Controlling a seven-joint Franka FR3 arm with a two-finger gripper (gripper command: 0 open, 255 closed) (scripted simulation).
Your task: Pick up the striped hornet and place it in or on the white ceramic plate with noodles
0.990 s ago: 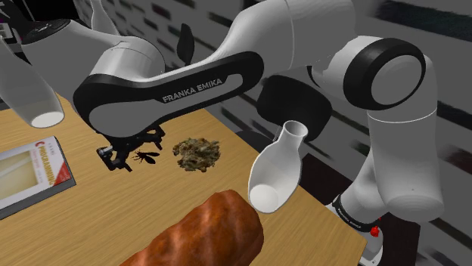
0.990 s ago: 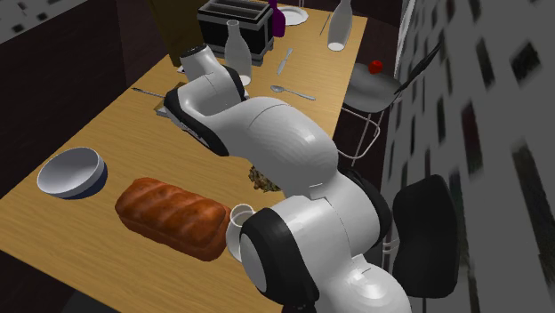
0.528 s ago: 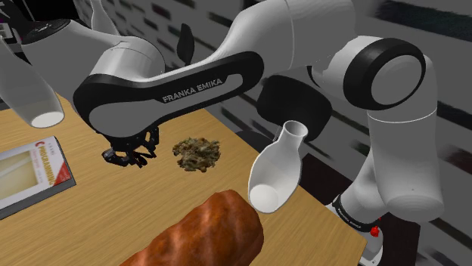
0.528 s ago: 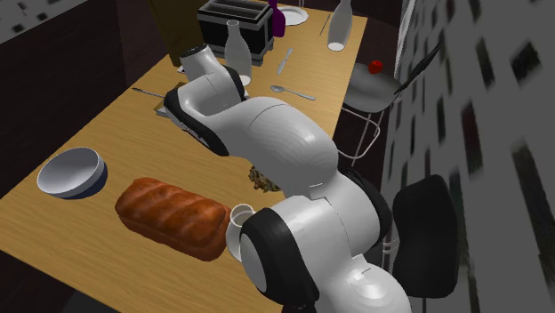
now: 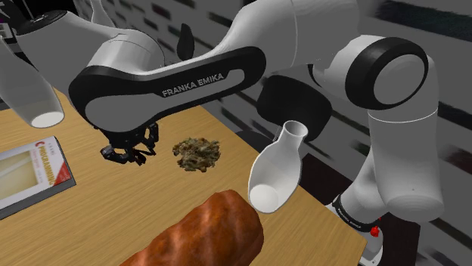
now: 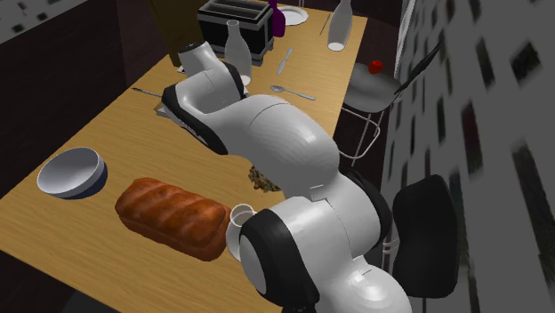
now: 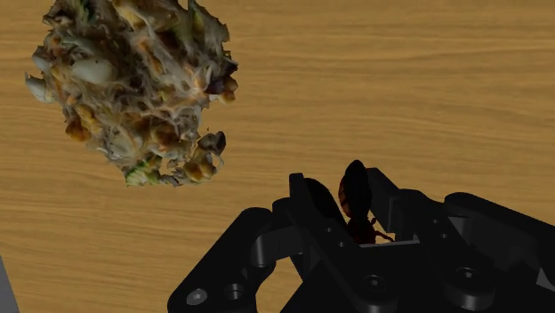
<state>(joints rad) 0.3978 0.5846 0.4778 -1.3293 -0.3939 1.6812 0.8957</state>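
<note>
As the claw (image 7: 345,188) hangs over the worktop (image 7: 427,89), I see its fingers (image 7: 311,200) clamped on the hornet (image 7: 356,213), apart from the noodle heap (image 7: 133,89), which sits just right of the claw in shoulder view.

Hornet (image 7: 357,206): dark reddish-brown body, standing upright, pinched between the fingers of the gripper (image 7: 349,187). Noodle plate (image 7: 133,89): lumpy brown-beige heap lying flat on the wooden table (image 7: 427,80), near the hornet, not touching.

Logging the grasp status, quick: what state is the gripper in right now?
The gripper: shut on the hornet, which is clasped between its two fingers.
</note>
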